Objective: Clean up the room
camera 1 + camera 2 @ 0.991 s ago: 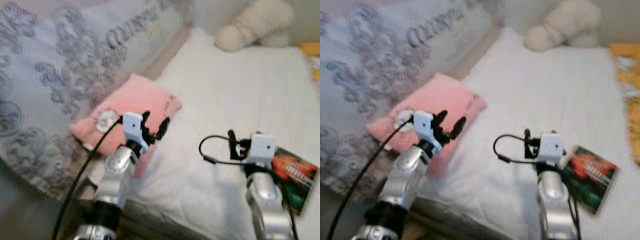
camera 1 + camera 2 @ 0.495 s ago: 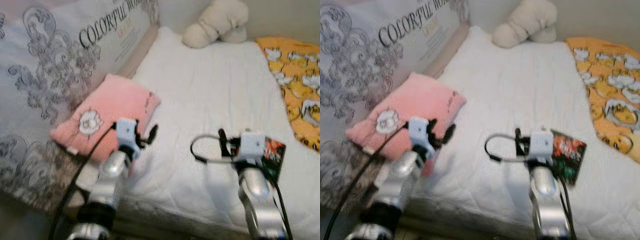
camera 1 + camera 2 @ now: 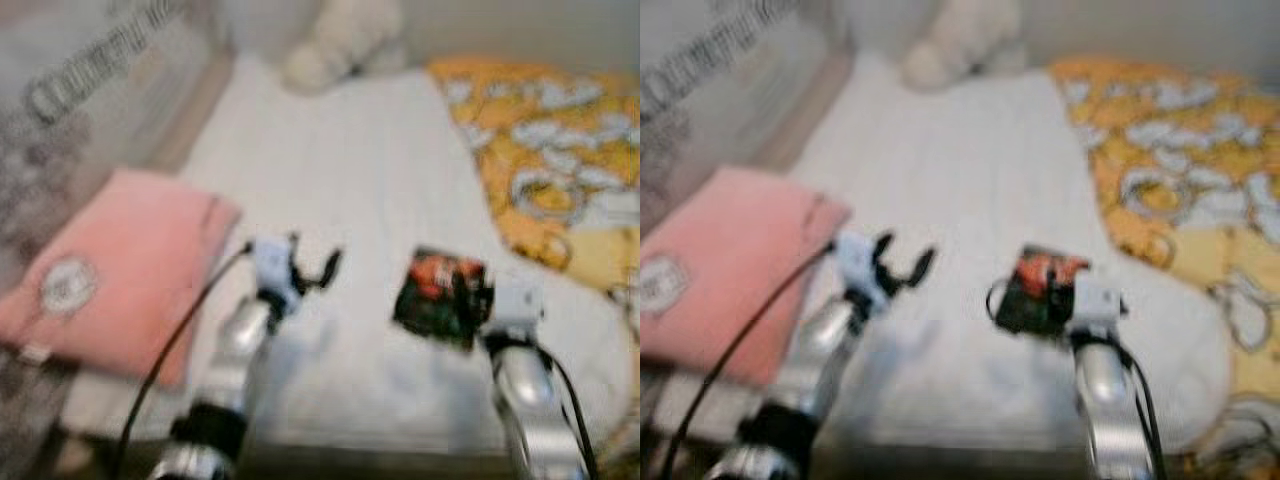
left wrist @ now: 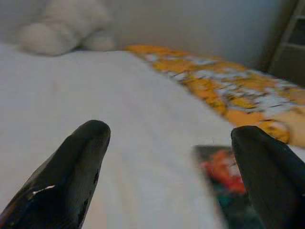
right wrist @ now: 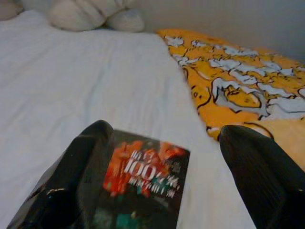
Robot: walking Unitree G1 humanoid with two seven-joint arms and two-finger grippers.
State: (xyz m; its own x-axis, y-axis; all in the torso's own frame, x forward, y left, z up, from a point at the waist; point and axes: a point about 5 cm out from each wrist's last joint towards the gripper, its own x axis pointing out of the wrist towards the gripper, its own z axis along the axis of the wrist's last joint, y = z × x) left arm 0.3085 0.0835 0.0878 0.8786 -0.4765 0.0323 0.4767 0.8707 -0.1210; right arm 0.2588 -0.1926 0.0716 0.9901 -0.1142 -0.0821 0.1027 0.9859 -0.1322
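Head views, blurred: a bed with a white quilt (image 3: 330,190). A dark book with a red-orange cover (image 3: 440,298) lies flat on the quilt, just ahead of the right gripper (image 3: 1055,300), whose jaws cannot be made out here. The left gripper (image 3: 312,272) hovers over bare quilt beside a pink pillow (image 3: 120,270), jaws apart. An orange patterned blanket (image 3: 540,150) covers the bed's right side; a cream plush toy (image 3: 335,45) sits at the far end.

Left wrist view: the two black fingers (image 4: 71,171) stand wide apart over the white quilt — the book lies off to one side.

Right wrist view: jaws spread wide, empty, with the book on the quilt directly between the fingers (image 5: 71,181).
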